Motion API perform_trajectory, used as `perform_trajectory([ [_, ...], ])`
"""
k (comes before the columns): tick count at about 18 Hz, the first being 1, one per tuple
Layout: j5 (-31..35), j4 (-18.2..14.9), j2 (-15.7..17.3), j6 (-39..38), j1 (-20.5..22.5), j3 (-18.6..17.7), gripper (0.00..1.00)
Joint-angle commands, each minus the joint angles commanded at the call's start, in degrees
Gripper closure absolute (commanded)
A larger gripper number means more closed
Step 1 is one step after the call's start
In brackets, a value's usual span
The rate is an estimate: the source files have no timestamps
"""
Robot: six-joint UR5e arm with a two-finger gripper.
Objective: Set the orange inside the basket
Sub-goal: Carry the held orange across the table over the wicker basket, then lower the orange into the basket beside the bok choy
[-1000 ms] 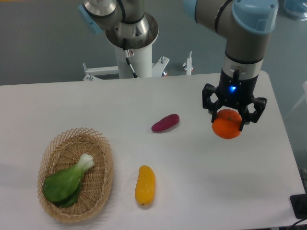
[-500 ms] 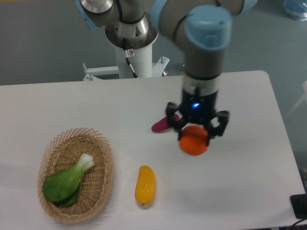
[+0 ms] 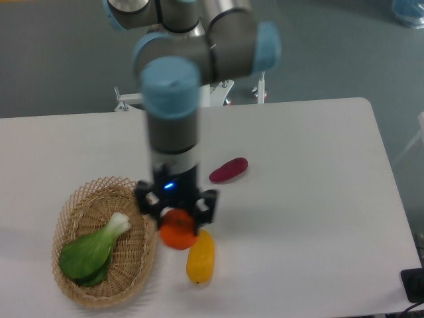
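Single high front view facing robot base [image 3: 189,50]

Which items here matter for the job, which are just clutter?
Job: orange, held in the gripper; basket.
Clutter: bok choy in the basket; purple sweet potato; yellow mango-like fruit.

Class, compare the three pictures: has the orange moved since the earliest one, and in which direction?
Yes. Held in the hand, the orange has travelled left across the table, passing the purple sweet potato, which stayed put. It now hangs beside the basket, not yet over it.
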Motion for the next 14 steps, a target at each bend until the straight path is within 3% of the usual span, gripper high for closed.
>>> perform_trajectory([
  [5,0.54,0.98,-3.70,-2.65,-3.96,0.35,0.25],
  [14,0.36,3.09,-9.77,-2.22,-5.55,0.62,0.25],
])
